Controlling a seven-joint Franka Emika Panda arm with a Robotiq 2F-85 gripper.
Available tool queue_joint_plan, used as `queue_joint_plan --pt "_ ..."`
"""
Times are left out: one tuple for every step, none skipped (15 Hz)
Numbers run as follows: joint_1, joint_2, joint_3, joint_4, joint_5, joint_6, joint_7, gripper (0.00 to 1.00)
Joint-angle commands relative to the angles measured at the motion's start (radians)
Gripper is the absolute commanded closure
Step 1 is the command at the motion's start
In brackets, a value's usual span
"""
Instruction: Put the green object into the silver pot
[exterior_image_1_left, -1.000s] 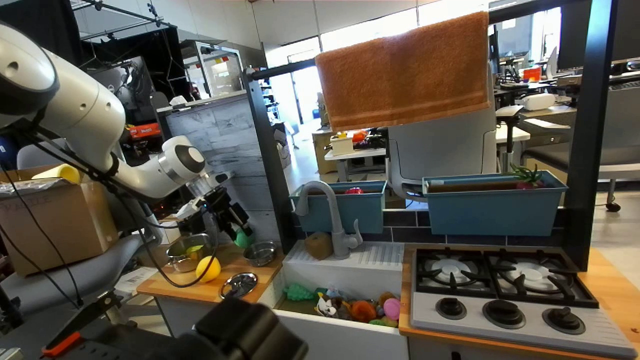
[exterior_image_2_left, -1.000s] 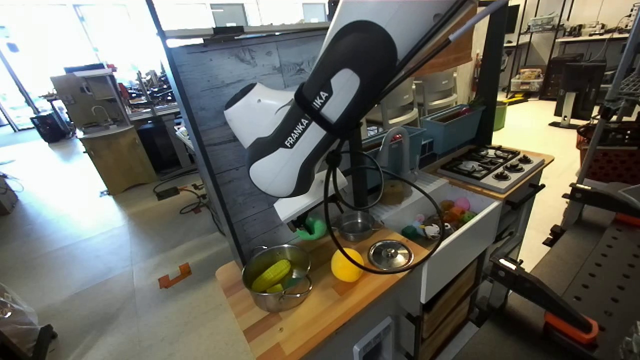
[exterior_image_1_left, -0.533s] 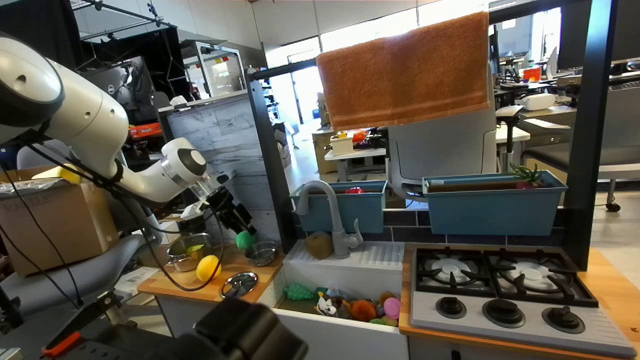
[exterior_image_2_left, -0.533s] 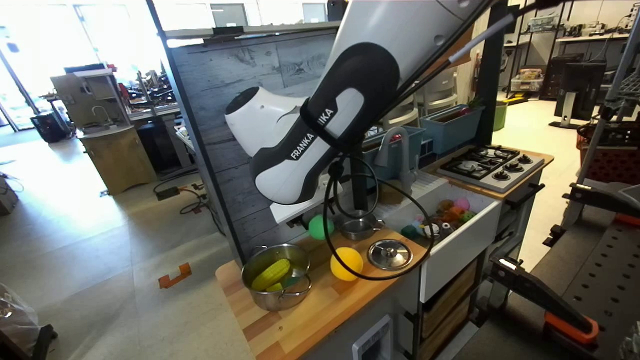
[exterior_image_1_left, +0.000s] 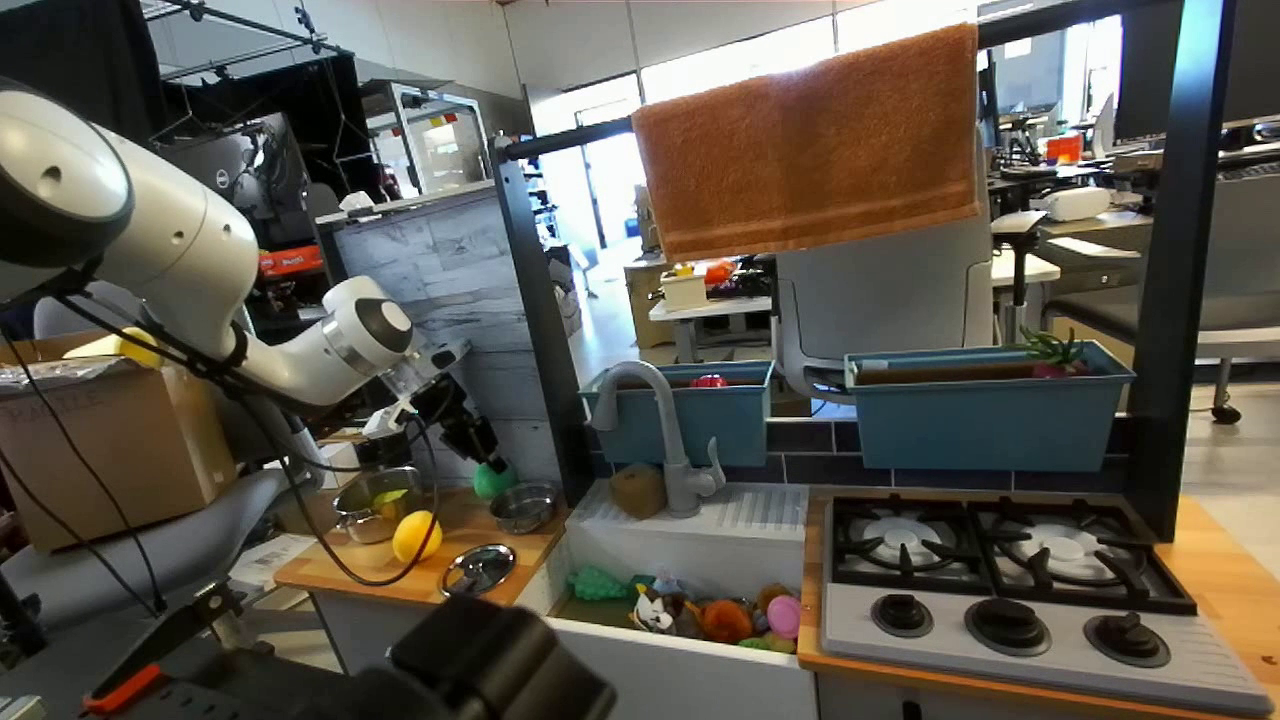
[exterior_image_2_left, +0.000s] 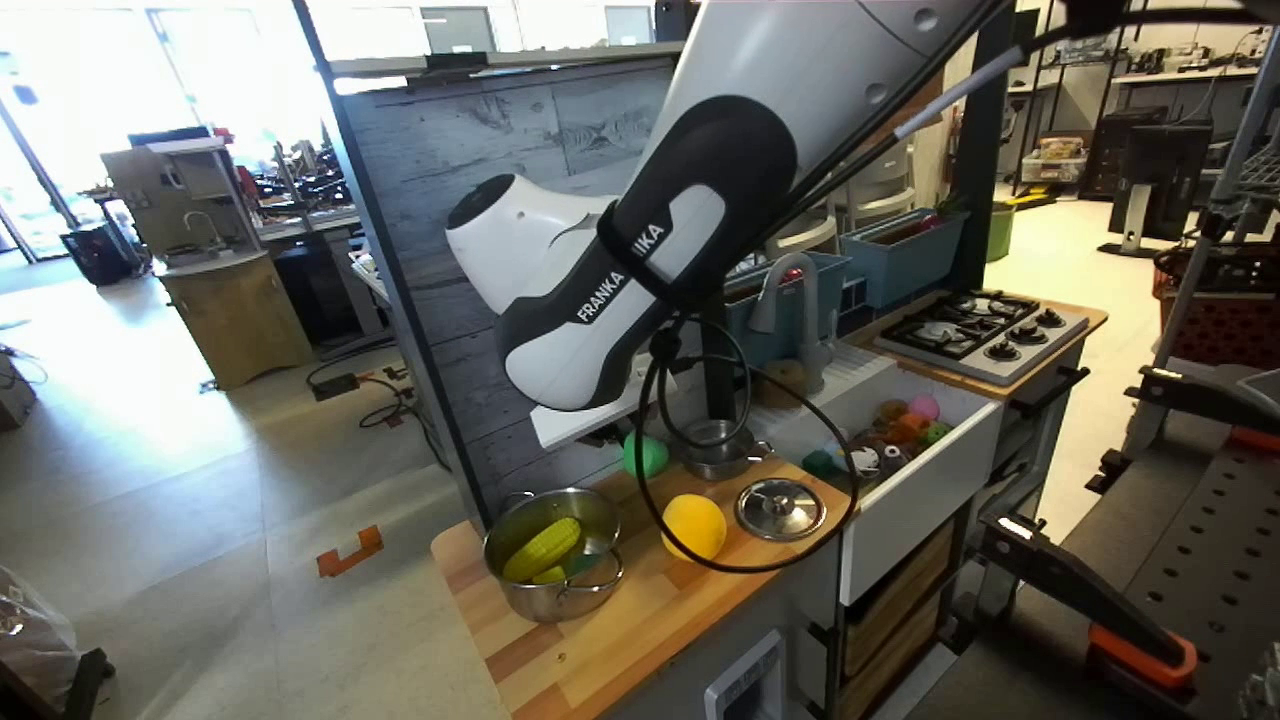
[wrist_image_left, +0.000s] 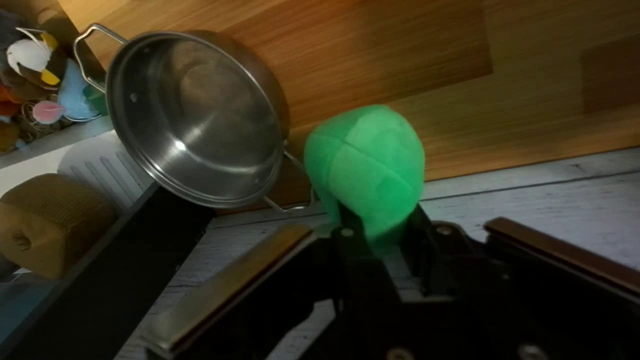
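Observation:
The green object (wrist_image_left: 367, 155), a soft rounded lump, bulges out from between the fingertips of my gripper (wrist_image_left: 382, 215) in the wrist view. Both jaws press in on its near end, which looks pinched. In both exterior views the green object (exterior_image_1_left: 492, 482) (exterior_image_2_left: 645, 455) sits low by the wall panel, below the gripper (exterior_image_1_left: 488, 455); whether it touches the counter I cannot tell. Right beside it stands a small silver pot (wrist_image_left: 205, 130), its bare bottom showing. A larger silver pot (exterior_image_2_left: 555, 600) holds yellow corn. Which one the task means is unclear.
On the wooden counter (exterior_image_2_left: 640, 620) are a yellow ball (exterior_image_2_left: 694, 527) and a metal lid (exterior_image_2_left: 780, 510). A grey wood panel (exterior_image_2_left: 510, 240) rises behind. The sink (exterior_image_1_left: 600, 640) holds several plush toys. A faucet (exterior_image_1_left: 672, 470) and a black post (wrist_image_left: 130, 270) stand close by.
The gripper's fingers have drawn together onto the green object. The arm has come down a little, and the object has shifted slightly toward the small pot.

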Motion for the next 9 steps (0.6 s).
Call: queue_joint_plan --pt "-0.055 -0.066 0.083 0.045 0.054 -0.186 -0.182 1.00" --pt "-0.061 -0.094 0.101 0.032 0.065 -0.233 -0.207 0.97" --pt "-0.074 -0.132 0.126 0.010 0.083 -0.267 -0.247 0.97" --pt "-0.085 -0.159 0.145 0.000 0.099 -0.299 -0.274 0.98" --pt "-0.094 -0.185 0.157 -0.009 0.111 -0.317 -0.289 0.98" --pt "-0.100 -0.205 0.165 -0.014 0.118 -0.319 -0.295 0.97" --pt "-0.107 -0.222 0.173 -0.024 0.121 -0.308 -0.303 0.97" --pt "-0.109 -0.243 0.181 -0.041 0.126 -0.307 -0.305 0.97" --pt "-0.110 -0.243 0.186 -0.061 0.123 -0.297 -0.309 0.97"
